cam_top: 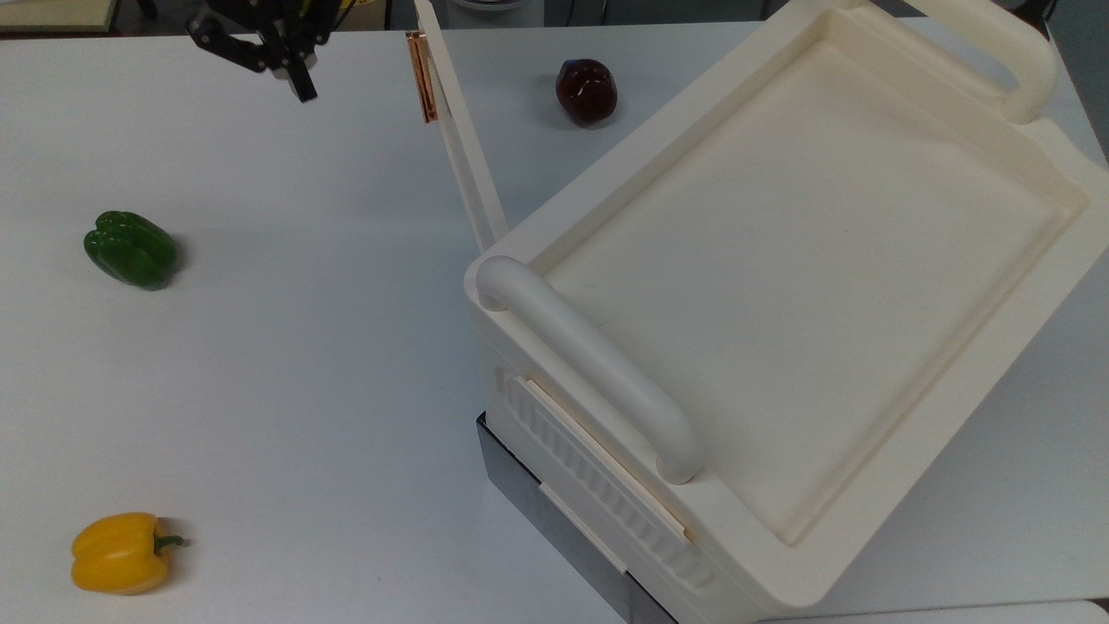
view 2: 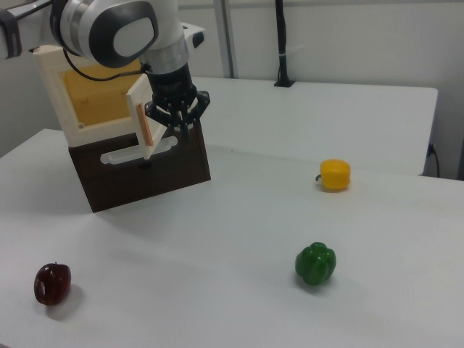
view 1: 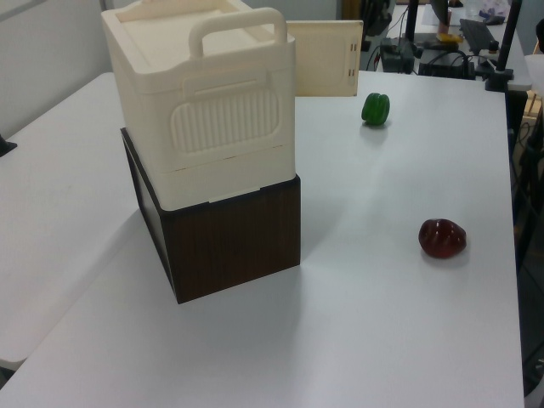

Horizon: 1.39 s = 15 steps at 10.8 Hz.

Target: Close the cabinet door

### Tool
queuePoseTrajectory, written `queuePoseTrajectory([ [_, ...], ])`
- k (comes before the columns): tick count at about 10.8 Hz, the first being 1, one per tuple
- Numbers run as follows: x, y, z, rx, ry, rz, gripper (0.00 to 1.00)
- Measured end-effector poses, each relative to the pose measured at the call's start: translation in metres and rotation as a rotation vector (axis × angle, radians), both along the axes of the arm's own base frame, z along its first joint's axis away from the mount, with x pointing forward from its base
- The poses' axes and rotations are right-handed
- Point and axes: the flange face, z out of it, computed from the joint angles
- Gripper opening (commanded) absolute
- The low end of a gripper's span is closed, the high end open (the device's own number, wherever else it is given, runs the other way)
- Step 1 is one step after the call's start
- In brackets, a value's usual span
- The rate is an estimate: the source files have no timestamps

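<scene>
Robot arm [view 2: 116,29], glossy white w/ grey joints, reached down; black claw [view 2: 176,119] pointed downward just beside the cabinet door [view 2: 143,119], fingers shut, holding nothing. In top view the claw [cam_top: 277,61] hung over the table [cam_top: 286,347], near the door's copper handle strip [cam_top: 422,76]. Door, a thin flat cream plastic panel, stood swung open from the boxy cream cabinet [cam_top: 806,286] w/ rounded top handle [cam_top: 589,364] & ribbed side wall [view 1: 225,119].
</scene>
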Motion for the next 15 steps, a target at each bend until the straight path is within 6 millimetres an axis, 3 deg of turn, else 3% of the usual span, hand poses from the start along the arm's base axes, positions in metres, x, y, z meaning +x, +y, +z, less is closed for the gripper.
queuePoseTrajectory([
  [6, 0.016, 0.076, -0.006, 0.012, -0.037, 0.121, 0.0],
  [11, 0.013, 0.153, -0.005, 0.049, -0.036, 0.231, 0.03],
  [15, 0.005, 0.199, -0.002, 0.077, -0.027, 0.231, 0.03],
])
